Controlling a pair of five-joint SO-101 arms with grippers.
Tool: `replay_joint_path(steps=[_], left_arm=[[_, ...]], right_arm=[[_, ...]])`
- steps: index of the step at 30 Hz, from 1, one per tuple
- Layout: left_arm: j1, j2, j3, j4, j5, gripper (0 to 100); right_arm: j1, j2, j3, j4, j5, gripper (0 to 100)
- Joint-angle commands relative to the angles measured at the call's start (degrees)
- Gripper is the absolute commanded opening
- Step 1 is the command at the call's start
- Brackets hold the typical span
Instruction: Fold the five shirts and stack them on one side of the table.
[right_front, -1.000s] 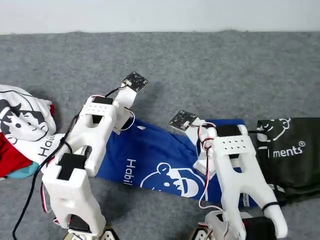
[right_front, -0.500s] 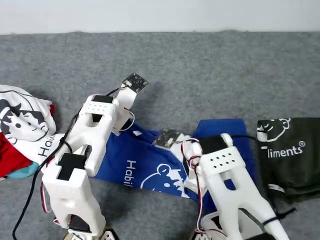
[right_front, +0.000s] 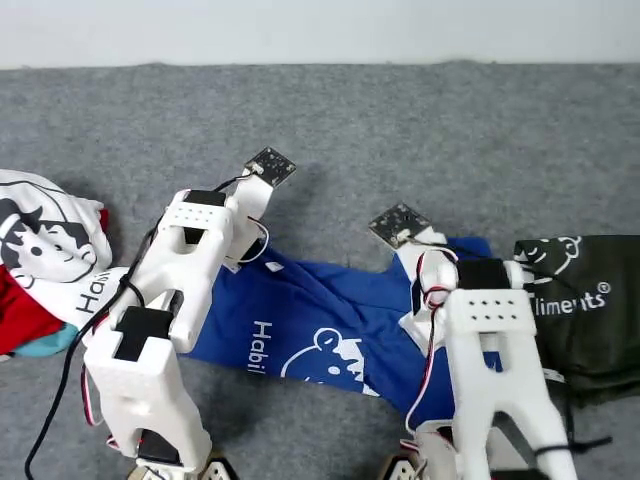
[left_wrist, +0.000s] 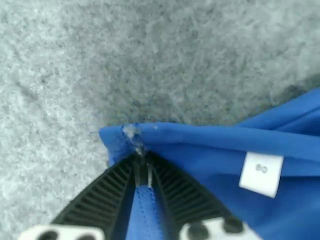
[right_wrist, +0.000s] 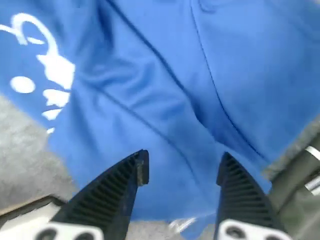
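A blue shirt (right_front: 320, 320) with white print lies crumpled across the table's middle. My left gripper (left_wrist: 141, 161) is shut on the blue shirt (left_wrist: 210, 150) at a folded corner, close to its small white size tag (left_wrist: 261, 174). In the high view the left arm (right_front: 195, 260) stands over the shirt's left end. My right gripper (right_wrist: 181, 172) hangs open just above the blue shirt (right_wrist: 165, 85), nothing between its fingers; its arm (right_front: 480, 320) is over the shirt's right end. A folded black shirt (right_front: 585, 300) lies at the right edge.
A heap of unfolded shirts, white with a cartoon print (right_front: 45, 245) over red (right_front: 22, 310) and teal, lies at the left edge. The grey felt table (right_front: 400, 140) stretches bare toward the back, ending at a white wall.
The right arm swung left over the blue shirt, then back right toward the black shirt; the shirt's right end now lies more bunched. The left arm has not moved.
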Motion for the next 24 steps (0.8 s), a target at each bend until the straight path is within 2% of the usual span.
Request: replay_joint_path(steps=[1,9,19,21,24], left_arm=[[0.4,0.2,0.0,1.5,0.5,1],[0.4,0.3,0.0,1.5,0.5,1],[0.3,0.3,0.0,1.5,0.5,1],[0.0,0.3,0.0,1.5,0.5,1],[-0.1,0.3,0.0,1.5,0.5,1]], right_arm=[[2.6,5.5,2.7,-9.9,1.1,18.6],[6.3,17.1,1.4,-27.9,0.7,18.4],[10.0,18.8,-5.3,-35.6,0.6,18.4],[10.0,18.4,-5.3,-33.1,0.6,18.4],[9.2,14.7,-5.5,-23.3,0.6,18.3]])
